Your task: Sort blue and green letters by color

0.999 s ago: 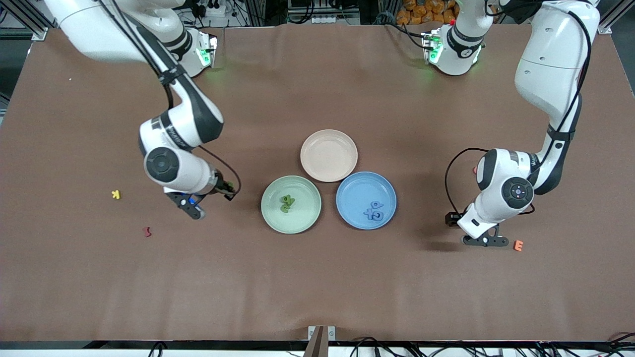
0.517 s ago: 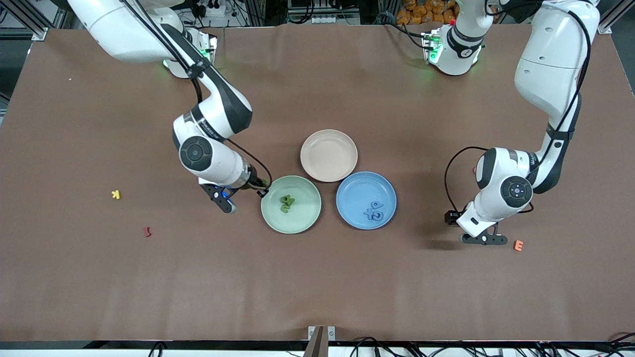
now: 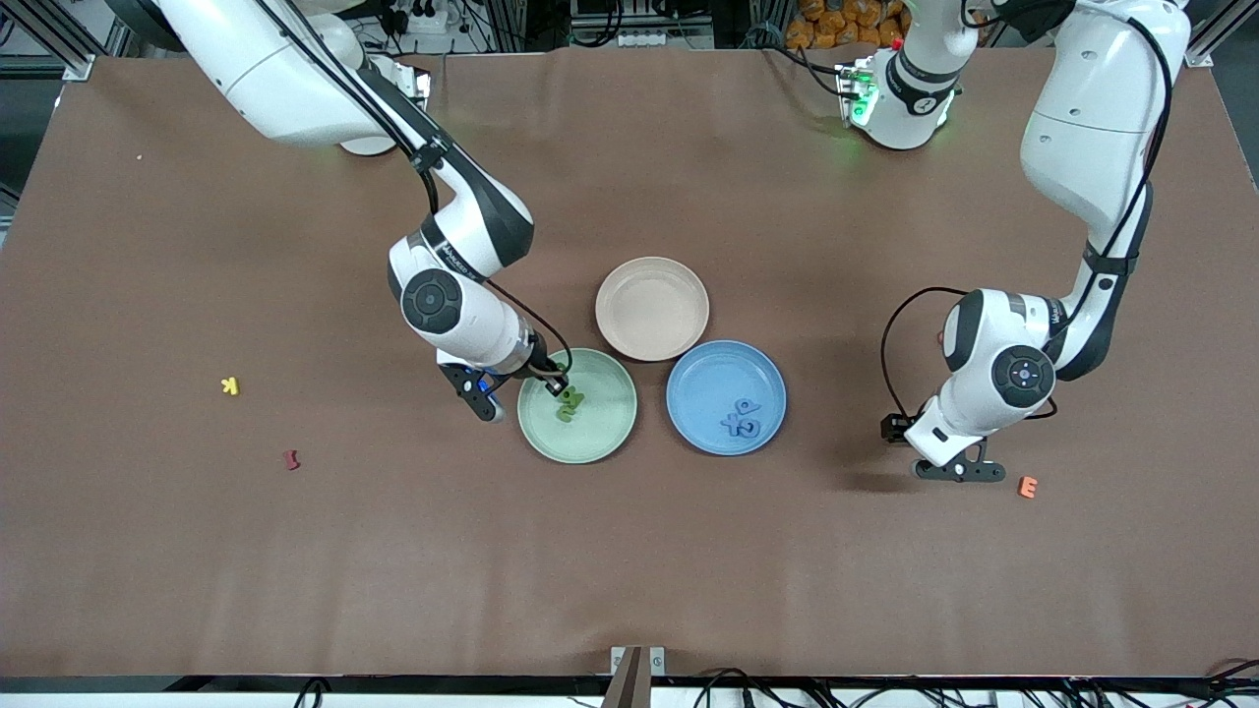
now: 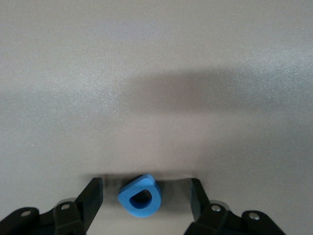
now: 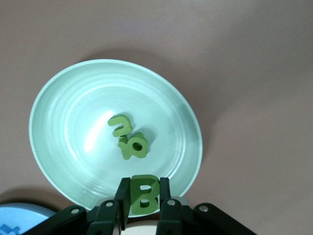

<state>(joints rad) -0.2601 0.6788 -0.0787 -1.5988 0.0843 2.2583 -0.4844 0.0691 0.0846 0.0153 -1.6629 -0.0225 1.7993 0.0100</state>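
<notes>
Now the right hand [image 5: 143, 198], clamped on a green B [image 5: 144, 195], has swung across from near the yellow K [image 3: 229, 385] and hangs over the green plate [image 3: 590, 442], where two green letters [image 5: 129, 138] already lie. A release there should add the B to them. The left hand [image 4: 146, 200] stays low over the counter [image 3: 629, 551] near the orange E [image 3: 1027, 487], its fingers apart on either side of a blue letter [image 4: 141, 196], not yet pinching it. Other blue letters [image 3: 740, 419] sit in the blue plate [image 3: 703, 379].
</notes>
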